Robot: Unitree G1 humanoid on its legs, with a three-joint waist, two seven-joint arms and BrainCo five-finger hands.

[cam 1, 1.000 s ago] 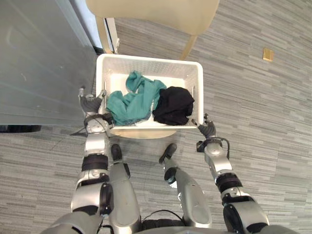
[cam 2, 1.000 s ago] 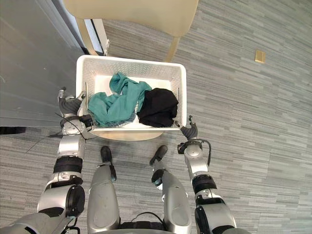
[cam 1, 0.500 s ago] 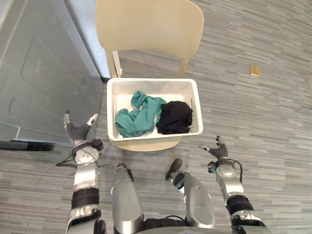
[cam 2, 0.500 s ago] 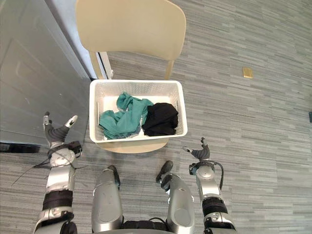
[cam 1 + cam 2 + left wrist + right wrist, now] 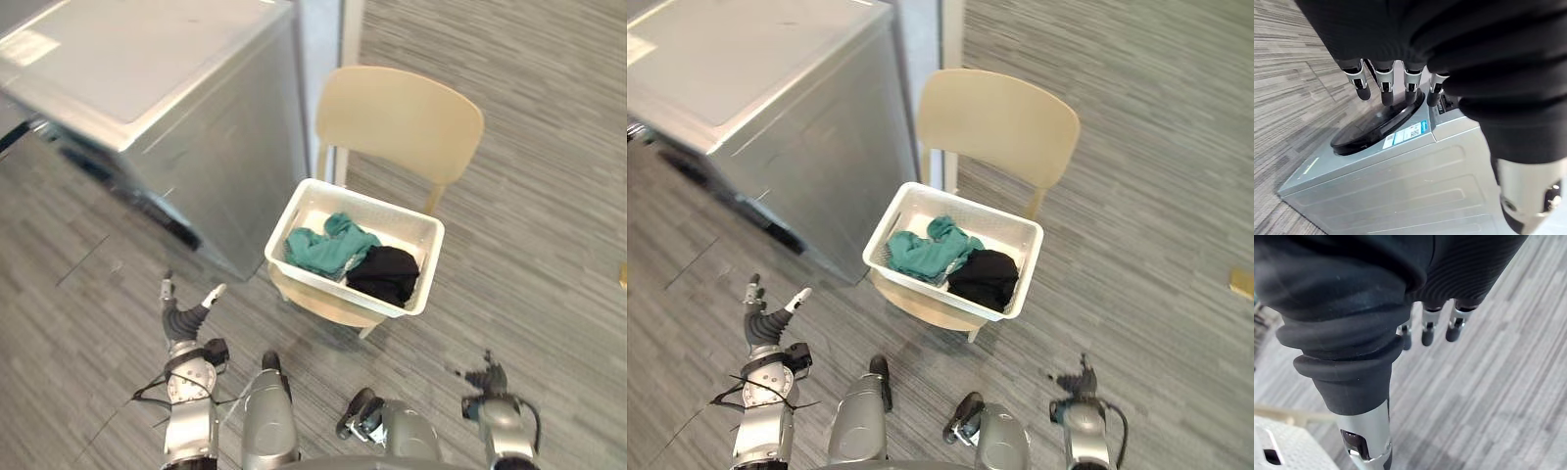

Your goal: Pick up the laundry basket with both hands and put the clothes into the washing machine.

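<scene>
A white laundry basket sits on the seat of a beige chair. Inside it lie a teal cloth on the left and a black cloth on the right. My left hand is held high above the floor, well to the left of the basket, with its fingers spread and empty. At the right, my right hand is also clear of the basket, and its fingers slant down toward the floor. The silver washing machine stands left of the chair, and its dark round door appears past my left fingers.
A pale pillar rises behind the chair, between it and the machine. A small tan plate lies on the grey plank floor at the far right. Open floor stretches to the right of the chair.
The camera has pulled back and swung, bringing the washing machine into view. Both hands have left the basket's sides. The basket stays on the chair.
</scene>
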